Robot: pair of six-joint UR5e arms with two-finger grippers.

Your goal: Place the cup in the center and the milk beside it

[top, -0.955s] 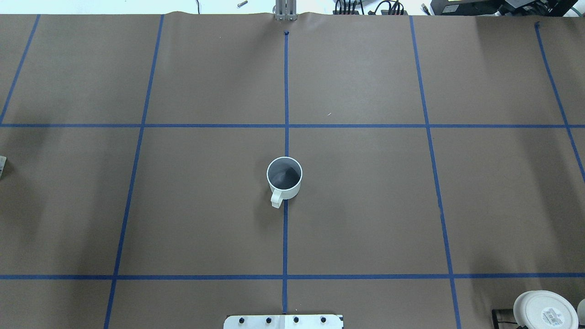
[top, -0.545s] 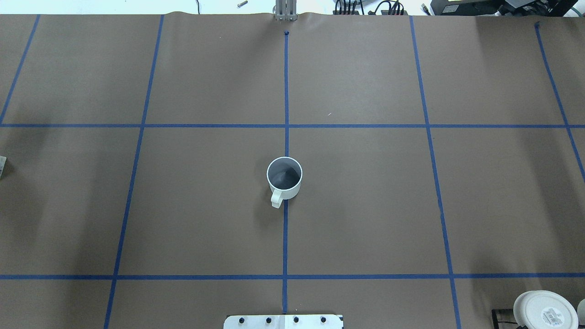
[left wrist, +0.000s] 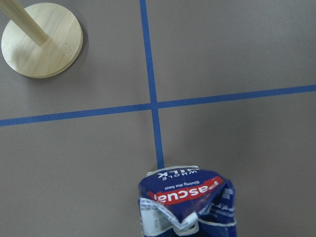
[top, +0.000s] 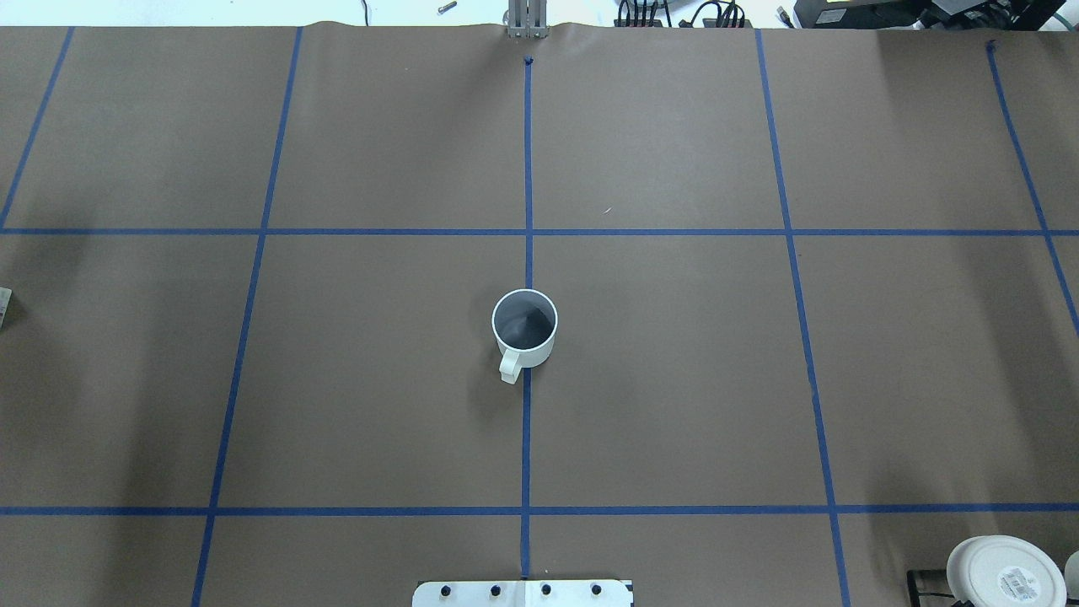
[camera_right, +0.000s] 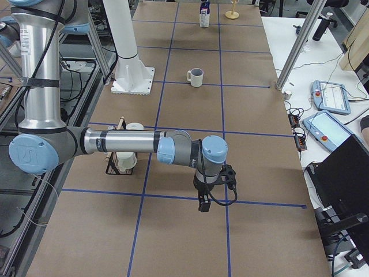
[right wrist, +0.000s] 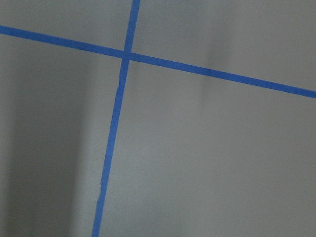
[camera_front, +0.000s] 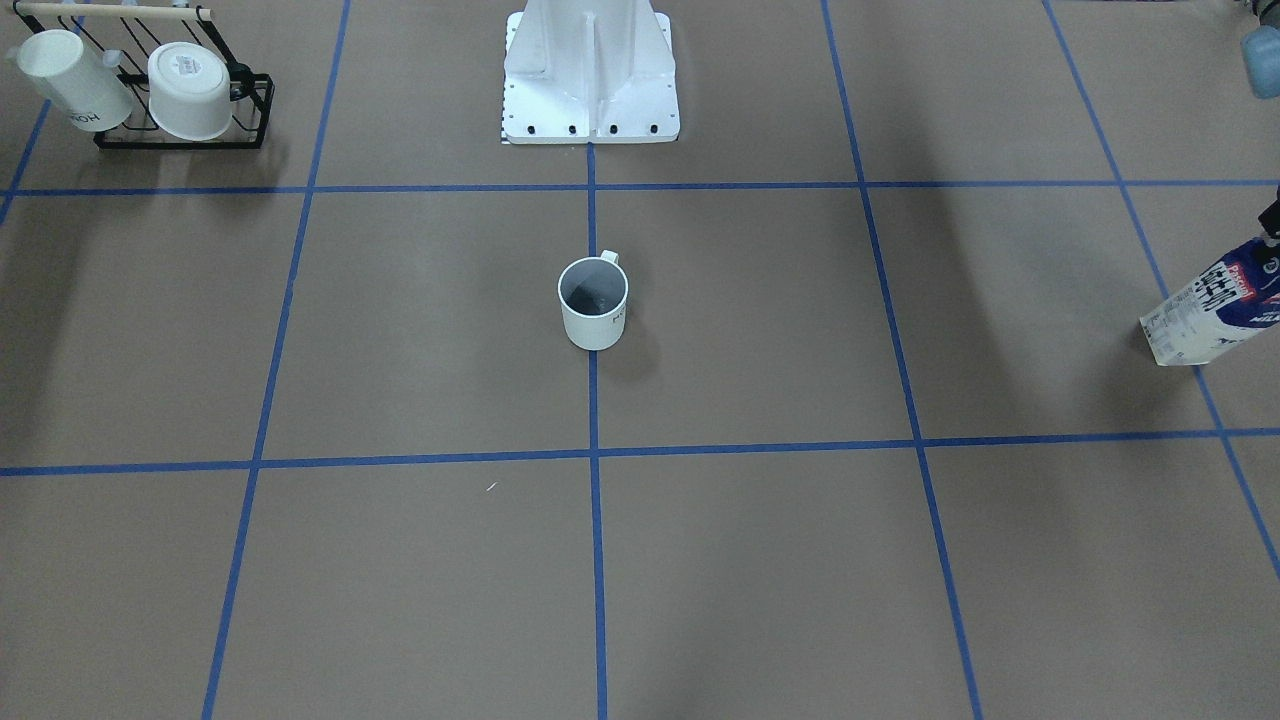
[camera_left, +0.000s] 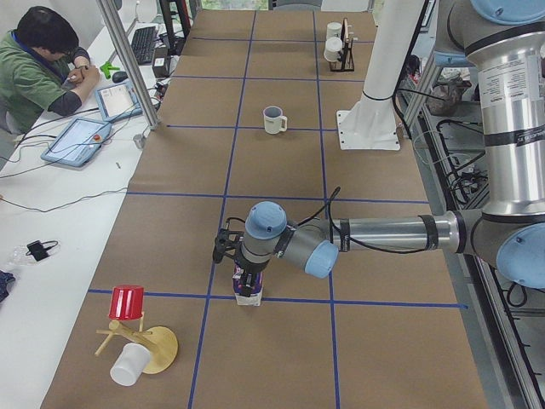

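Though open table (top: 674,379) surrounds the cup (top: 524,327), grip is untellable for left claw (camera_left: 248,278) and right claw (camera_right: 203,203).

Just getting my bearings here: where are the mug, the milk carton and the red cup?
mug (top: 524,324), overhead view, its dark inside.
milk carton (left wrist: 186,190), left wrist view, its red label.
red cup (camera_left: 127,302), left side view, its side wall.

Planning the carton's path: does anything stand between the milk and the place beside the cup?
Nothing visible does: only bare table with blue tape lies between the milk and the cup.
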